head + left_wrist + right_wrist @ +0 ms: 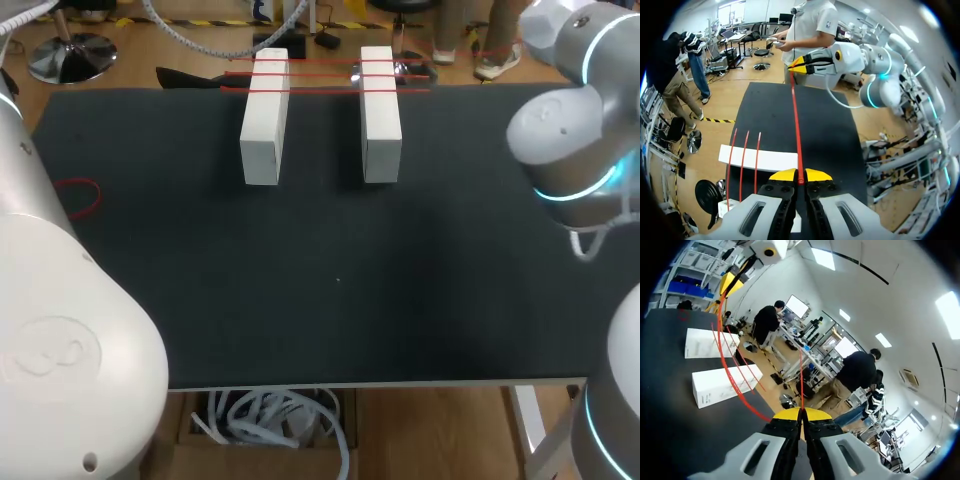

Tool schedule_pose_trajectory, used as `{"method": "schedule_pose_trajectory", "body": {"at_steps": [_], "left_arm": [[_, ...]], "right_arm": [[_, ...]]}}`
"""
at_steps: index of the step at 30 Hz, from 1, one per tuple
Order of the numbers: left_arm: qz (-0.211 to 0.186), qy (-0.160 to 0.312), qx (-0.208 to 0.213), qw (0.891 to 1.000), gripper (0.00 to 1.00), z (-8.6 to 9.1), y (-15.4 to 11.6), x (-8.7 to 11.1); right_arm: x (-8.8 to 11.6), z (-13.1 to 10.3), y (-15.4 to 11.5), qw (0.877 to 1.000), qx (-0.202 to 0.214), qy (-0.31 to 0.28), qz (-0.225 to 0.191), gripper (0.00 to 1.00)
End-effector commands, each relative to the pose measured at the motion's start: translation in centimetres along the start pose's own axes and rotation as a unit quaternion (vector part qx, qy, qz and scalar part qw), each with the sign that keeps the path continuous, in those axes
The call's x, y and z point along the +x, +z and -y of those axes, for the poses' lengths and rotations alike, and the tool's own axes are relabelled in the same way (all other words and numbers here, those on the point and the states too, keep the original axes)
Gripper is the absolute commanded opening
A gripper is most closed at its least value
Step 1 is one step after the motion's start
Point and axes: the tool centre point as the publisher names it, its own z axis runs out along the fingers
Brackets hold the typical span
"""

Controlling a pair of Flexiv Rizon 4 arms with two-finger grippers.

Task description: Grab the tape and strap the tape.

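Note:
A red tape (796,120) hangs slack from my left gripper (800,176), which is shut on it, to my right gripper (799,62) far across the black table. In the right wrist view the same tape (721,352) curves from my right gripper (801,413), shut on its end, away to the left gripper (732,285). Two white blocks (265,120) (380,115) lie side by side at the table's far edge with red bands (320,72) strapped across both. Neither gripper shows in the head view.
A loose red tape loop (80,195) lies on the black table (330,280) near its left edge. My left arm (60,340) fills the near left corner and my right arm (570,150) stands at the right edge.

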Motion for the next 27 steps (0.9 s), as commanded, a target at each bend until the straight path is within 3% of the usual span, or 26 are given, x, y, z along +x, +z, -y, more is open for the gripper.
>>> {"method": "schedule_pose_trajectory", "body": {"at_steps": [1, 12, 20, 27], "left_arm": [[-0.002, -0.001, -0.003, 1.0, 0.0, 0.1, -0.1, -0.1], [-0.002, -0.001, -0.003, 1.0, 0.0, 0.1, -0.1, -0.1], [-0.002, -0.001, -0.003, 1.0, 0.0, 0.1, -0.1, -0.1], [-0.002, -0.001, -0.003, 1.0, 0.0, 0.1, -0.1, -0.1]], "right_arm": [[1.0, -0.9, 0.7, 1.0, 0.012, -0.015, 0.006, 0.0], [2.3, -2.3, 0.7, 0.996, 0.047, -0.076, 0.027, 0.0], [2.3, -3.2, 0.9, 0.991, 0.092, -0.052, 0.087, 0.0], [2.1, -3.4, 0.9, 0.978, 0.144, -0.055, 0.143, 0.0]]}}
